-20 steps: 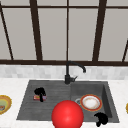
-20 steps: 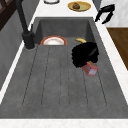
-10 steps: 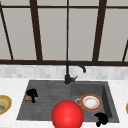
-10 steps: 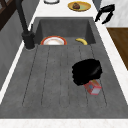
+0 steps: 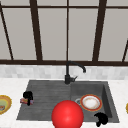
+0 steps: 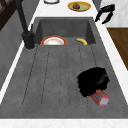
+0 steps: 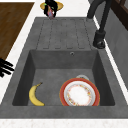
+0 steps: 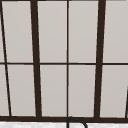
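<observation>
My left hand (image 5: 28, 97) is curled round a small red carton (image 5: 24, 101) just above the left end of the grey drainboard (image 5: 47, 100). In the left side view the left hand (image 6: 93, 81) covers most of the carton (image 6: 100, 98), which pokes out below it. In the right side view the left hand (image 7: 49, 7) and carton (image 7: 51, 12) show at the drainboard's far end. My right hand (image 5: 101, 119) hovers over the sink's front right corner, holding nothing. Its fingers (image 7: 5, 67) are half-curled. The right hand (image 6: 105, 13) also appears at the counter's far end.
The basin (image 7: 50, 75) holds a red-rimmed plate (image 7: 79, 94) and a banana (image 7: 35, 95). A black faucet (image 5: 68, 75) stands behind the sink. A large red ball (image 5: 67, 115) sits at the front. A yellow bowl (image 5: 3, 103) rests on the left counter, and another (image 6: 79, 5) on the right.
My left hand has carried the red carton leftward along the drainboard, nearer its left end. The right hand has stayed put.
</observation>
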Motion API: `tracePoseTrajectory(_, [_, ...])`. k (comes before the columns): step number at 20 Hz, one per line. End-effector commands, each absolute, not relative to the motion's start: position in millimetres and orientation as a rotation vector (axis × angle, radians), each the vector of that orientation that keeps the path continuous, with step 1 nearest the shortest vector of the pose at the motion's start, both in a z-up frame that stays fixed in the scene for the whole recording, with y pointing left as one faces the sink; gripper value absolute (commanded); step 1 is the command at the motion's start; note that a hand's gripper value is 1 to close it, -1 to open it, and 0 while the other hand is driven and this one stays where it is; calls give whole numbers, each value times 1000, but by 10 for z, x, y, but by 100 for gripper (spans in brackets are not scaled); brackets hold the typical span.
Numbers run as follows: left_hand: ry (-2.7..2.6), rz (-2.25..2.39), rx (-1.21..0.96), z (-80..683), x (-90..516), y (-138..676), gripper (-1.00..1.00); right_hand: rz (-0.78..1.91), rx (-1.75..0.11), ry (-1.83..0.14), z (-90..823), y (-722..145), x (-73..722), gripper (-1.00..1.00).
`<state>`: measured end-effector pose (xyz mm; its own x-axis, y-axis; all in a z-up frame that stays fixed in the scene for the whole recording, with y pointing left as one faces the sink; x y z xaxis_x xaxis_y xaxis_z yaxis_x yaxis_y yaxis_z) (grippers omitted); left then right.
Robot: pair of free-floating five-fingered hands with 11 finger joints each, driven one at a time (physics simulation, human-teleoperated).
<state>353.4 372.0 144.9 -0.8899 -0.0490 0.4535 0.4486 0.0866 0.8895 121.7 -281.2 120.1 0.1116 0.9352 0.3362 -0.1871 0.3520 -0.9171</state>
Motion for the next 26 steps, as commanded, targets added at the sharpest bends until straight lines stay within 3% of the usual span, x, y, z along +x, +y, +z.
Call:
tracePoseTrajectory(1, [-1940, -1977, -327, 1348, 3326, 3900, 100, 985, -840, -1152, 1201, -2812, 1217, 0])
tracePoseTrajectory(22, [-2010, -1850, -392, 1067, 2283, 5300, 100, 985, -840, -1152, 1201, -2812, 1217, 0])
tracePoseTrajectory(26, [-2248, -1721, -300, 939, 2236, 5497, 100, 985, -840, -1152, 1201, -2812, 1217, 0])
